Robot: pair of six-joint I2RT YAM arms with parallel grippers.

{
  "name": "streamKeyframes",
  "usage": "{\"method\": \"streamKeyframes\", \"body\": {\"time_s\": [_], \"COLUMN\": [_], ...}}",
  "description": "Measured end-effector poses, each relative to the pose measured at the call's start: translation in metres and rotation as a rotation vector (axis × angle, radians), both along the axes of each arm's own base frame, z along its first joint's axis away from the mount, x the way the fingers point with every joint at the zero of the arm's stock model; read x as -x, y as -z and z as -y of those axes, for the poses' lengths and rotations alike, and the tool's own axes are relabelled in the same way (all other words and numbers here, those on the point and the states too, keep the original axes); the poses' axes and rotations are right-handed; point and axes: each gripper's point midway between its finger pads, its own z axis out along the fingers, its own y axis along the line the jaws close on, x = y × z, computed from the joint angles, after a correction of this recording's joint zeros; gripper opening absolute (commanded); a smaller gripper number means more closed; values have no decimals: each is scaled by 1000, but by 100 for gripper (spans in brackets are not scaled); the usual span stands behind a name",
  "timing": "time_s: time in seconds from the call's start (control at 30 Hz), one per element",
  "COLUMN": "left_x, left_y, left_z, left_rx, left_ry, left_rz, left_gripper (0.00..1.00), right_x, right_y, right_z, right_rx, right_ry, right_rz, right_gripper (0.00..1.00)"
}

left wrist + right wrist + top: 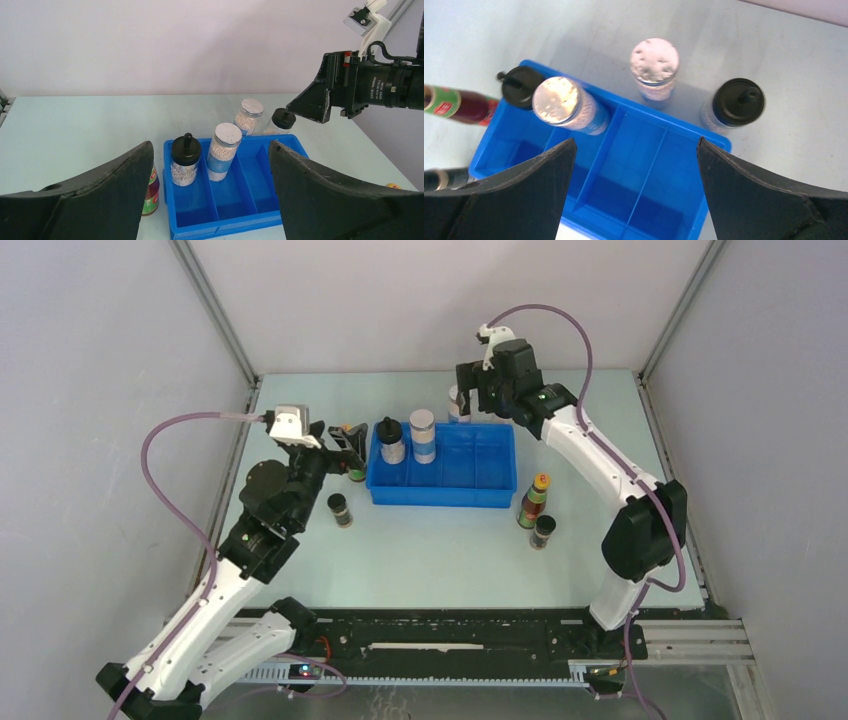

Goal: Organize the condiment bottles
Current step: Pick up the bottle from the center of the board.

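Counted eight condiment bottles (340, 510): two knob-capped (388, 438) and two white-lidded (423, 435), one of each inside the blue tray (443, 498), one of each just behind it; two slim orange-capped (535, 500) and two short dark (543, 531), one of each at either end of the tray; left gripper (210, 145) jaws well apart, empty, left of the tray; right gripper (636, 141) spread wide, empty, above its back edge; pale table (440, 570), grey walls (430, 300).

The left gripper (210, 150) hides most of the slim red-green-labelled bottle (154, 192).

Robot lab cell: plain white walls (400, 300), alu frame (215, 310), pale tabletop (440, 550).
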Motion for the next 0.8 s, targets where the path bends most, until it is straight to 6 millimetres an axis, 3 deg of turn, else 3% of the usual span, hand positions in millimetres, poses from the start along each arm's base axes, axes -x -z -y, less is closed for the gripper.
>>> {"method": "streamKeyframes", "body": {"time_s": [0.4,0.8], "left_x": [4,4], "left_y": [-5,-5], "left_z": [-5,-5], "left_rx": [12,10], "left_ry": [-13,-12], "left_rz": [16,17], "left_gripper": [89,89], "right_x": [-36,-48], "right_y": [28,76], "right_z": [95,96], "right_rx": [-11,29], "right_ry": [341,373], "right_rz": [-116,-242], "right_gripper": [100,100]}}
